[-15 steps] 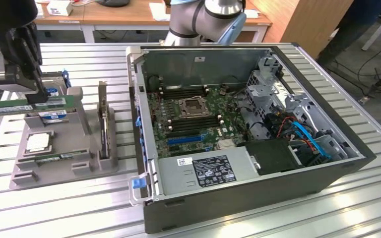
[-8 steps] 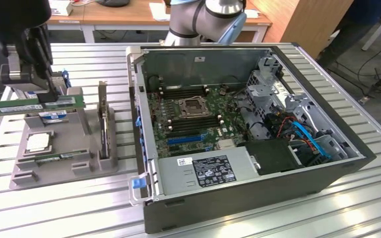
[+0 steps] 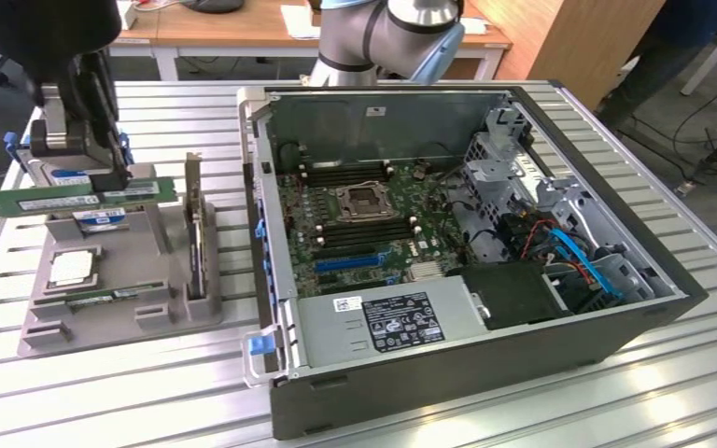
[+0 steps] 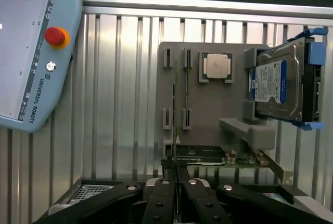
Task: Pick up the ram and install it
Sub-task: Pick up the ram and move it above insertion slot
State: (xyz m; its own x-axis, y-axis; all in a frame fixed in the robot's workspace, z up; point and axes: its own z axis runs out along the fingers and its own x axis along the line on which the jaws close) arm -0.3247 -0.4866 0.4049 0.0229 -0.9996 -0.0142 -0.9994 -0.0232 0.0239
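Case [image 3: 458, 373] open, side up; board [image 3: 299, 219] exposed, DIMM slots [image 3: 333, 171] look empty.
Tray [image 4: 208, 115] on exterior view's left, apart from case. Holds HDD [image 4: 276, 83], CPU [image 4: 217, 67], 2nd stick [image 3: 100, 297].
Gripper [image 3: 109, 180] above tray, fingers clenched on ram [image 3: 35, 200]. Grip somewhat off-centre; stick level, on edge, clear of tray.
Progress, est.: pick done. Install not done: ram well apart from board, nothing seated in slots.
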